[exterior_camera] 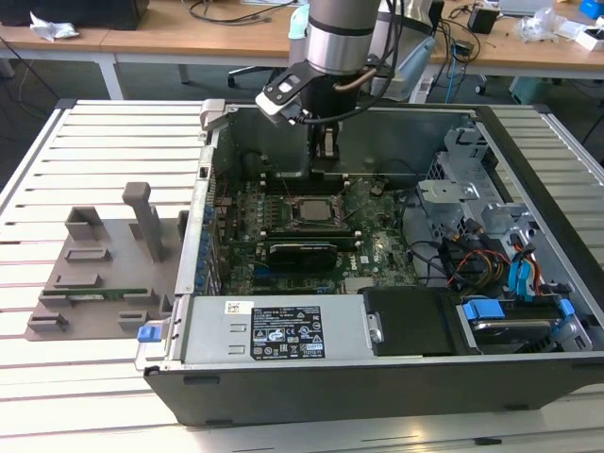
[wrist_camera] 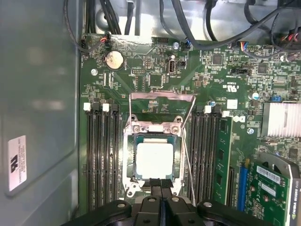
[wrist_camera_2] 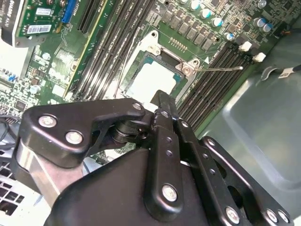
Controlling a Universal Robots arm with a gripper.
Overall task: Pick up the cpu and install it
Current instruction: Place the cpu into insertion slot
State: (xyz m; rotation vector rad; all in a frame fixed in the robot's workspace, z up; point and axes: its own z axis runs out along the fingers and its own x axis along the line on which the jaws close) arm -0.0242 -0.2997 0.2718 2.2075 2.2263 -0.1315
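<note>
The cpu [wrist_camera: 154, 160], a flat square chip with a silver-grey top, lies in the black-framed socket [wrist_camera: 130, 160] on the green motherboard [wrist_camera: 155, 70]. In the exterior view the cpu [exterior_camera: 310, 209] sits at the middle of the open computer case. My gripper [exterior_camera: 326, 151] hangs above it, toward the case's far wall, and is apart from the chip. The black fingertips [wrist_camera: 156, 184] are pressed together with nothing between them. In the second wrist view the gripper [wrist_camera_2: 162, 98] stands just over the cpu [wrist_camera_2: 150, 80]. The socket's wire lever [wrist_camera: 162, 96] is swung open.
Black memory slots [wrist_camera: 101, 155] flank the socket on both sides. A graphics card [exterior_camera: 302, 251] lies in front of it. Cables and a drive cage [exterior_camera: 472, 198] fill the exterior view's right. The case wall [exterior_camera: 274, 344] runs along the front. A grey fixture tray [exterior_camera: 94, 274] rests outside on the left.
</note>
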